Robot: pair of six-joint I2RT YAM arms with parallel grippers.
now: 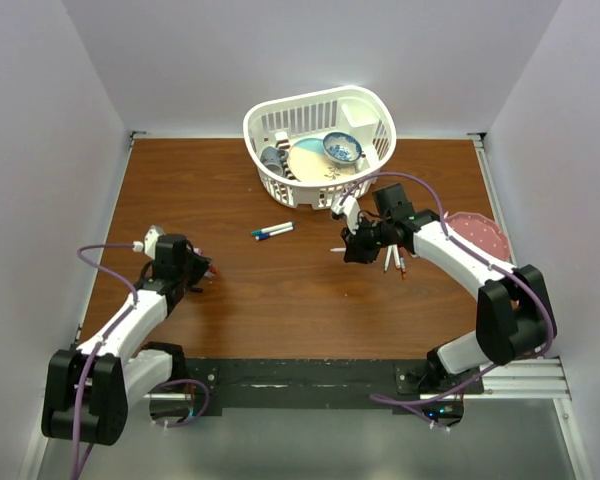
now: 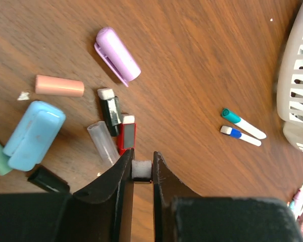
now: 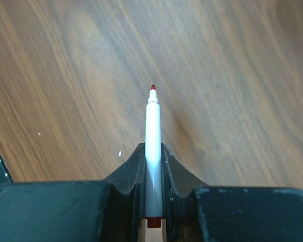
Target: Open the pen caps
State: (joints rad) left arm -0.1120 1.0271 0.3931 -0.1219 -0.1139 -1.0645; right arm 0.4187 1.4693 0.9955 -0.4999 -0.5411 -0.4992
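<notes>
Right gripper [image 3: 151, 147] is clamped on a red marker [image 3: 152, 121] with its tip already bare. Left gripper [image 2: 142, 153] is pinched nearly closed on a small white-ended bit [image 2: 141, 170], probably that marker's cap, though it's hard to say from this angle. The two pens still wearing the teal cap [image 2: 231, 116] and blue cap [image 2: 235, 133] lie side by side between the arms. Their long axis runs left-right with the capped ends toward the left arm, so I'd guess left pulls.

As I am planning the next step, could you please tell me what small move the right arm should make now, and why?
Probably lower the right tool and release the held marker next to the loose markers beside it. Its red tip is bare, so this one looks finished, while two capped pens wait mid-table.
</notes>
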